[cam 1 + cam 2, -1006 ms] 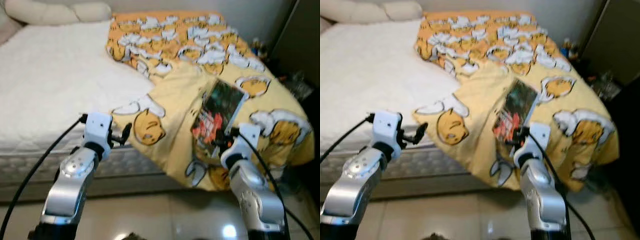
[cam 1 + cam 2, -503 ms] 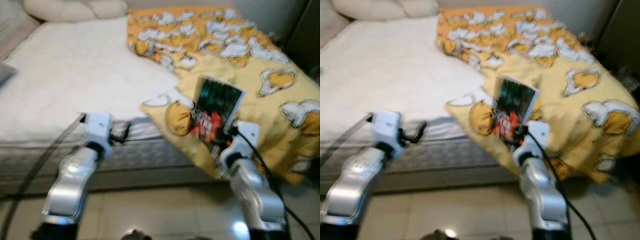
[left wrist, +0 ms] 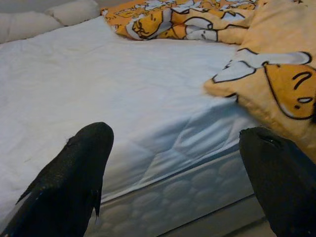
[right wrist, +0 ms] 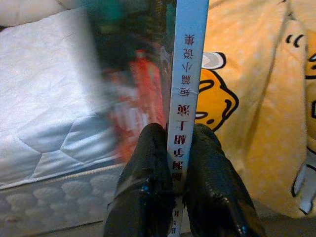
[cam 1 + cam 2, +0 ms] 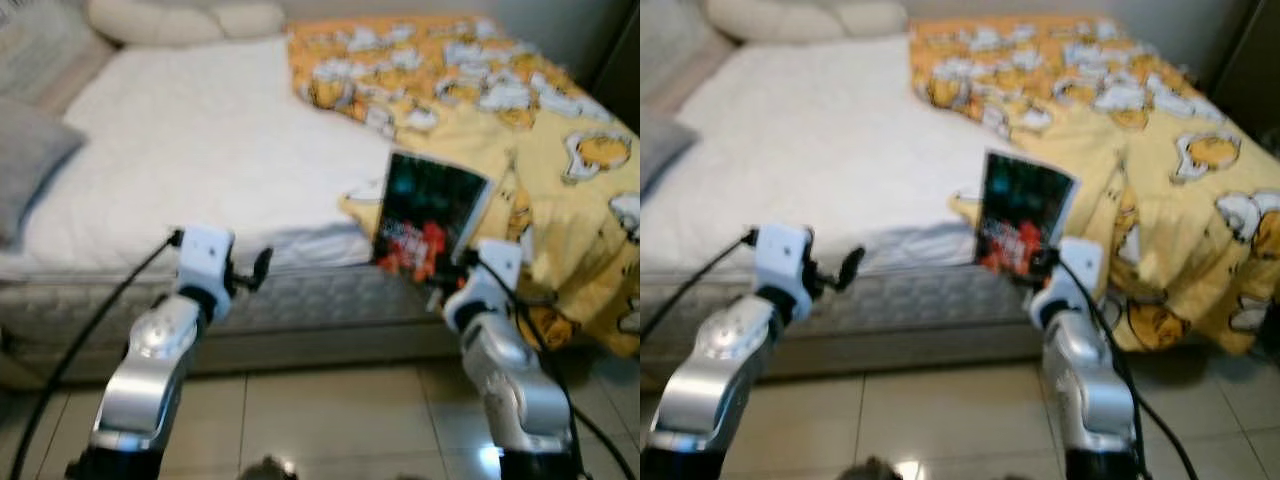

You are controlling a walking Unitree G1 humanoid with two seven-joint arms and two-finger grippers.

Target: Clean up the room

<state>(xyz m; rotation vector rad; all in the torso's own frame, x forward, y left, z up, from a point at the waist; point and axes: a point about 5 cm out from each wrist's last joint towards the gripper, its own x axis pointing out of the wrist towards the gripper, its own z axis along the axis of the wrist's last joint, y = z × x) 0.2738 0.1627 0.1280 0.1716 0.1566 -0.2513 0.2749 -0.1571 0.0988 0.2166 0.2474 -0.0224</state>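
At centre right of the left eye view, our right gripper [image 5: 447,277] holds a book [image 5: 426,217] upright in front of the bed [image 5: 200,150], its two black fingers [image 4: 145,163] pinched tight on the lower end of the white spine (printed with red characters), as the right wrist view shows. The dark cover, with red and green artwork, faces us; behind it lies a yellow cartoon-print blanket [image 5: 520,110] heaped over the right side of the bed. At lower left, our left gripper [image 5: 262,265] hovers before the edge of the mattress [image 5: 300,300], its fingers [image 3: 74,173] spread wide apart with nothing between them. A grey pillow [image 5: 30,170] rests at the left edge, cream pillows [image 5: 180,18] at the top, and glossy floor tiles [image 5: 320,420] fill the foreground.
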